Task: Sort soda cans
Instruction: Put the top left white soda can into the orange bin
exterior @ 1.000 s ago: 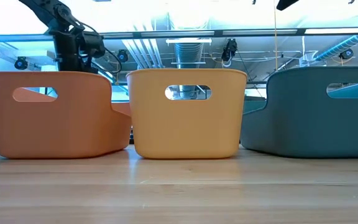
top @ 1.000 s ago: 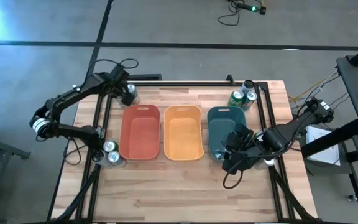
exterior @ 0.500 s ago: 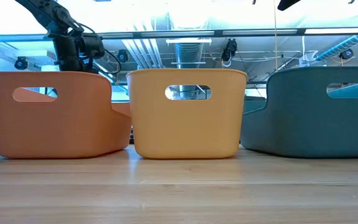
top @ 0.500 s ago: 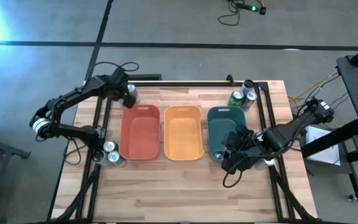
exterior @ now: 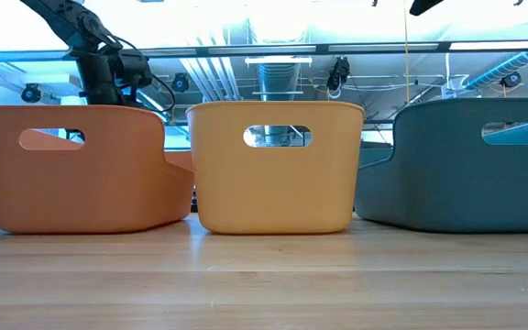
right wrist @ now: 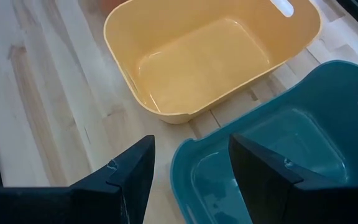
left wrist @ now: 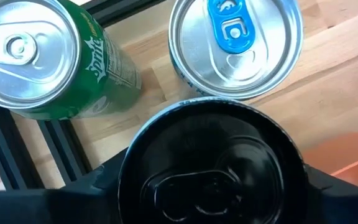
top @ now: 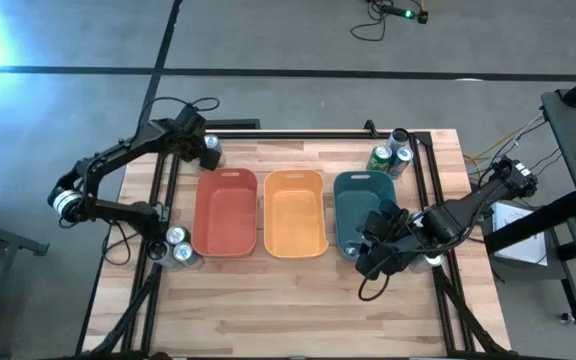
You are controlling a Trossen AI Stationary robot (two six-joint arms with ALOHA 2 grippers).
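Note:
Three soda cans stand at the table's far left corner (top: 208,150). The left wrist view shows a green can (left wrist: 30,56), a silver can with a blue tab (left wrist: 235,46) and a black can (left wrist: 213,165). My left gripper (left wrist: 213,186) is over this group, shut on the black can. More cans stand at the far right (top: 389,155) and the near left (top: 179,247). My right gripper (right wrist: 191,180) hangs open and empty over the near end of the teal bin (top: 353,195). My left gripper has the black can between its two fingers, one finger (left wrist: 86,190) on each opposite side of the can's upper wall (left wrist: 129,168). The fingers come from above, pointing down. The can is upright; whether its base is on the table cannot be told.
A red bin (top: 226,212), an orange bin (top: 294,212) and the teal bin stand side by side across the middle of the table. Black rails (top: 163,200) run along the left and right edges. Bare wood lies along the near side.

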